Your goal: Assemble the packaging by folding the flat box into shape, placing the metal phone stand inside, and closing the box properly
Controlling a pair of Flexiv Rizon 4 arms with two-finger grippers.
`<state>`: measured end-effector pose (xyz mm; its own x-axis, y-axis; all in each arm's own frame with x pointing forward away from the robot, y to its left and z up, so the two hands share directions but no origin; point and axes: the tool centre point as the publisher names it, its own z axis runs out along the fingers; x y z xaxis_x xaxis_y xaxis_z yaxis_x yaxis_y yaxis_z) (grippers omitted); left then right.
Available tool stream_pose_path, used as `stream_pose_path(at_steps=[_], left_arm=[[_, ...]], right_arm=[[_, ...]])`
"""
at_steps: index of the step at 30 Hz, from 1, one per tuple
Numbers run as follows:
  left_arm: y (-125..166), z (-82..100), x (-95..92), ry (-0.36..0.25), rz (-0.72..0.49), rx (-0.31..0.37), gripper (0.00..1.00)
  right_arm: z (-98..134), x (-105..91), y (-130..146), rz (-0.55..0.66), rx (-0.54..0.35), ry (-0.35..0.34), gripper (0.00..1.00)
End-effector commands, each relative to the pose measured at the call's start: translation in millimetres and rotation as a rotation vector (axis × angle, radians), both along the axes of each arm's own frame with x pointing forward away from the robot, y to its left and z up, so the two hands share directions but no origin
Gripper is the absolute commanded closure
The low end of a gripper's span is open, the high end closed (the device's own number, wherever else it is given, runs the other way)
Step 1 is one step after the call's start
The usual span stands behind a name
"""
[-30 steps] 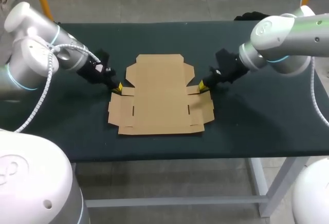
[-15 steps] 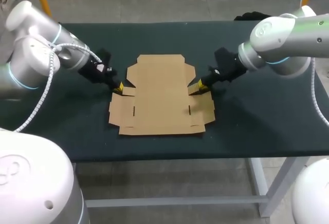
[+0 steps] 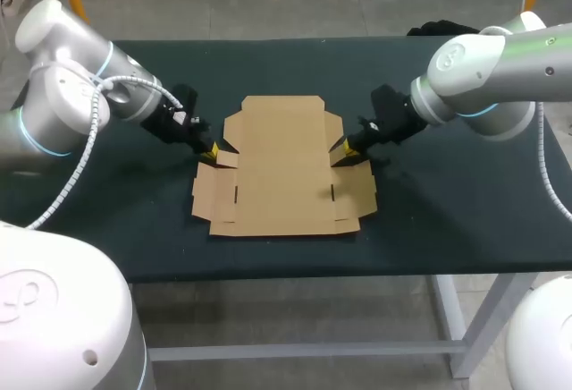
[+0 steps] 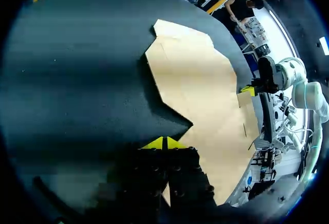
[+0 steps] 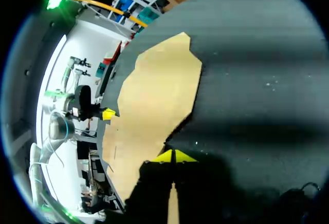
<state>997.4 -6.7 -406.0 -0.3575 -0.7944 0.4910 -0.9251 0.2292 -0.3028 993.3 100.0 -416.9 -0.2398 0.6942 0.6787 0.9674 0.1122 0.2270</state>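
Flat box (image 3: 281, 166): unfolded brown cardboard lying in the middle of the table, its panels spread out; the wider end, with its side flaps, faces the near edge and the narrower end faces the far edge.

Left side tab (image 3: 226, 159): a small flap at the notch in the box's left edge, pinched in the left claw's tips.

Right side tab (image 3: 339, 152): the matching flap at the right notch, darker in shade than the panels around it and seemingly raised a little, with the right claw's tips closed on it.

Left gripper (image 3: 211, 150): at the box's left edge, arm coming in from the left. In its own wrist view (image 4: 163, 143) the two yellow tips are closed on the thin side tab, and the cardboard (image 4: 205, 85) spreads out ahead and to one side.

Right gripper (image 3: 346, 147): at the box's right edge, opposite the left claw. In its own wrist view (image 5: 172, 156) the yellow tips meet, closed on the thin side tab, and the cardboard (image 5: 149, 111) lies ahead of them.

Table (image 3: 447, 202): dark surface carrying the box.
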Motion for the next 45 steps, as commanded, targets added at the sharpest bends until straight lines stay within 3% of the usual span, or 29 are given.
stream_pose_path(at_steps=[1, 18, 30, 45], left_arm=[[-1, 4.6, -7.8, -0.011, 0.007, 0.004, 1.00], [-25, 13.0, -10.8, -0.020, 0.006, 0.039, 1.00], [-25, 18.1, -21.6, 0.044, 0.102, 0.104, 1.00], [-35, 16.3, -20.9, 0.046, 0.075, 0.109, 1.00]], right_arm=[[1, -0.4, 2, -0.002, -0.006, 0.001, 1.00], [6, -5.2, 10, -0.031, -0.037, -0.011, 1.00], [11, -11.2, 11, -0.102, -0.101, 0.002, 1.00], [11, -6.5, 18, -0.116, -0.141, 0.010, 1.00]])
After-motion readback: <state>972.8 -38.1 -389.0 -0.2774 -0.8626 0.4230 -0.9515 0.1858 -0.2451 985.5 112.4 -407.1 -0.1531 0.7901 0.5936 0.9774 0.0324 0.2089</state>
